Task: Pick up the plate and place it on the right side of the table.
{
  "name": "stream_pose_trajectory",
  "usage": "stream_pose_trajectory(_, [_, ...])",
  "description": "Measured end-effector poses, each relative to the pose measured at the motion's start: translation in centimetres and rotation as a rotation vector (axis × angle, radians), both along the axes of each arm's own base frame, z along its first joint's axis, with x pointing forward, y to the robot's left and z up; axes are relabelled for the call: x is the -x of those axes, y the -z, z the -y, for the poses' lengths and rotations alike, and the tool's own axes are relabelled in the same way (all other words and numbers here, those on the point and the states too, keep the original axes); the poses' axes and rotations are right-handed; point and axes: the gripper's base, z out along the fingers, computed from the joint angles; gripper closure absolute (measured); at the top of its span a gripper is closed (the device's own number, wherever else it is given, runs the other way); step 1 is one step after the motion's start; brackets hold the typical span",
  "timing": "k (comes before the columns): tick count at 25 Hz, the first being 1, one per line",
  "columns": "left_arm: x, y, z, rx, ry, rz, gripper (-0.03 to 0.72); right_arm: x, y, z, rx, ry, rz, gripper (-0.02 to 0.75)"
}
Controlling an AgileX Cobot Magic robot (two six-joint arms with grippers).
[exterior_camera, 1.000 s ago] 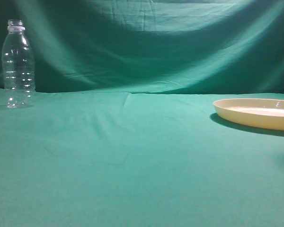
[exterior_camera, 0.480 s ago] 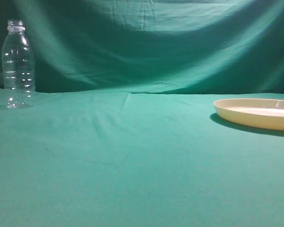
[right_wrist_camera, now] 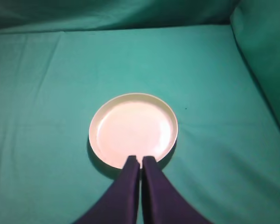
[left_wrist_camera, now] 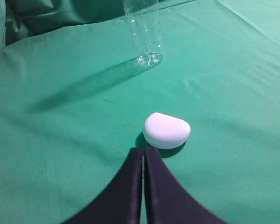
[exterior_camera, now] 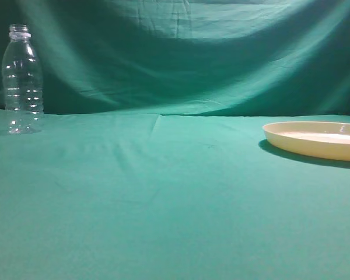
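Plate [exterior_camera: 315,139] flat on table [exterior_camera: 163,198], far right of the clear bottle [exterior_camera: 22,79]. Right gripper [right_wrist_camera: 141,161] clenched, empty, above the near rim. Left gripper [left_wrist_camera: 143,151] clenched behind a white lump [left_wrist_camera: 166,130]. Risk — closed fingers striking or skidding off the low rim.

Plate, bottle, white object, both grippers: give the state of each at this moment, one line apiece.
plate: flat on the table, empty, at the exterior view's right edge.
bottle: upright, clear, looks empty, far left.
white object: lying on the cloth just ahead of the left gripper.
left gripper: shut, holding nothing.
right gripper: shut, empty, tips over the plate's near rim in the right wrist view; contact unclear.
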Motion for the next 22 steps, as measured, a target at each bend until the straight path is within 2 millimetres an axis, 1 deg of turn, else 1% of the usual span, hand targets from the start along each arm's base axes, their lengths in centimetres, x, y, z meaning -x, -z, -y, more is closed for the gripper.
stream_pose_trajectory(4, [0.0, 0.0, 0.0, 0.000, 0.000, 0.000, 0.688, 4.3, -0.3, 0.9, -0.020, -0.014, 0.135, 0.738])
stream_pose_trajectory(6, [0.0, 0.0, 0.0, 0.000, 0.000, 0.000, 0.688, 5.9, -0.4, 1.3, -0.022, -0.016, 0.191, 0.738])
stream_pose_trajectory(9, [0.0, 0.0, 0.0, 0.000, 0.000, 0.000, 0.688, 7.8, -0.3, 1.9, -0.014, -0.018, 0.260, 0.738])
stream_pose_trajectory(11, [0.0, 0.0, 0.0, 0.000, 0.000, 0.000, 0.688, 8.7, -0.2, 2.1, -0.003, -0.025, 0.297, 0.738])
stream_pose_trajectory(14, [0.0, 0.0, 0.0, 0.000, 0.000, 0.000, 0.688, 9.2, -0.2, 2.2, 0.018, -0.036, 0.323, 0.738])
stream_pose_trajectory(17, [0.0, 0.0, 0.0, 0.000, 0.000, 0.000, 0.688, 9.1, 0.3, 2.1, 0.042, -0.032, 0.346, 0.738])
stream_pose_trajectory(20, [0.0, 0.0, 0.0, 0.000, 0.000, 0.000, 0.688, 8.4, 1.8, 1.6, 0.051, 0.038, 0.398, 0.738])
stream_pose_trajectory(22, [0.0, 0.0, 0.0, 0.000, 0.000, 0.000, 0.688, 7.6, 3.9, 1.3, 0.054, 0.085, 0.419, 0.738])
